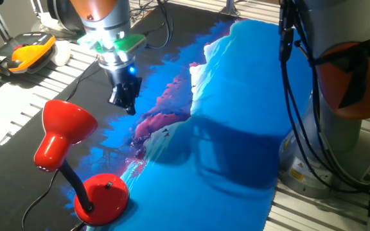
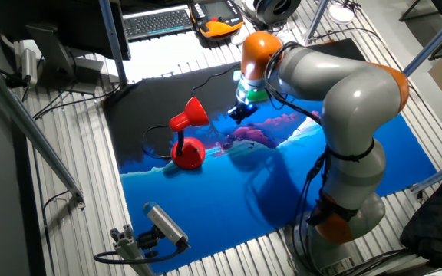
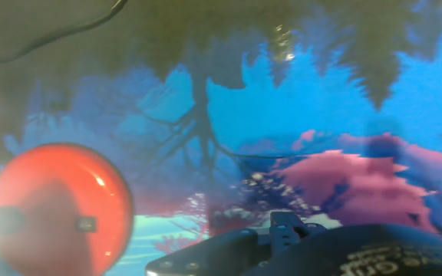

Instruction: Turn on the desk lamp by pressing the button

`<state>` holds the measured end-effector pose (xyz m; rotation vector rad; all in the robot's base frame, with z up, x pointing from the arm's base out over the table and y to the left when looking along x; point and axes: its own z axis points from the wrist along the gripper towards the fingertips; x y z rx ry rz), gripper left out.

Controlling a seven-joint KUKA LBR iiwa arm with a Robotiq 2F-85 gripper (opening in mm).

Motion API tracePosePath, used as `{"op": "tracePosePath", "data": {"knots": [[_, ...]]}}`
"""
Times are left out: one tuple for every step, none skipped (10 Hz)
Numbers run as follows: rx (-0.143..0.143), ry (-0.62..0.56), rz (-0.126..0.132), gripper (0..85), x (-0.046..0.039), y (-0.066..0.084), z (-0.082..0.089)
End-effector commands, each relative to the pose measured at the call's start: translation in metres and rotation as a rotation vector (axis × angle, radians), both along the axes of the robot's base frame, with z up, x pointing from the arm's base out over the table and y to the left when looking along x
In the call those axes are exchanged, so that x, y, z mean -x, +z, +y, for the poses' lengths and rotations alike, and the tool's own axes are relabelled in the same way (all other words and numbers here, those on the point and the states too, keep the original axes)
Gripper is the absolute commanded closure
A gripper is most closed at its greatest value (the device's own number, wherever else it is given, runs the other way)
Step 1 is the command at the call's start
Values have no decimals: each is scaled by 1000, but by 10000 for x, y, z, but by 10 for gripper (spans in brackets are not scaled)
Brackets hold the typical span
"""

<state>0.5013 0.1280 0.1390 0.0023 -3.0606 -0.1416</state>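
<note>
The desk lamp is glossy red, with its bell-shaped shade [image 1: 63,131] turned sideways on a black bendy neck [image 1: 76,183] above a round domed base [image 1: 101,197]. The button [image 1: 108,186] is a small dark knob on top of the base. My gripper [image 1: 126,102] hangs above the mat, behind and to the right of the shade, well apart from the base. The other fixed view shows the lamp [image 2: 189,134] left of the gripper [image 2: 240,113]. The hand view shows the base [image 3: 56,207] at lower left with the button [image 3: 87,225]. No view shows a gap or contact between the fingertips.
A blue, pink and black printed mat [image 1: 236,128] covers the table. An orange-and-black handheld device [image 1: 27,51] lies at the far left beyond the mat. Black cables [image 1: 294,96] hang by the arm's base on the right. A keyboard [image 2: 159,21] lies at the table's back.
</note>
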Motion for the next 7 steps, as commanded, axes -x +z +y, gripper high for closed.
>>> {"op": "tracePosePath", "data": {"knots": [[4,2,-5,850,6,10,-13],[19,11,-16,850,13,17,-16],[39,23,-26,850,13,38,-25],[40,26,-26,850,10,70,-54],[41,29,-31,850,23,90,-83],[38,29,-30,850,37,97,-89],[35,28,-25,850,39,98,-85]]}}
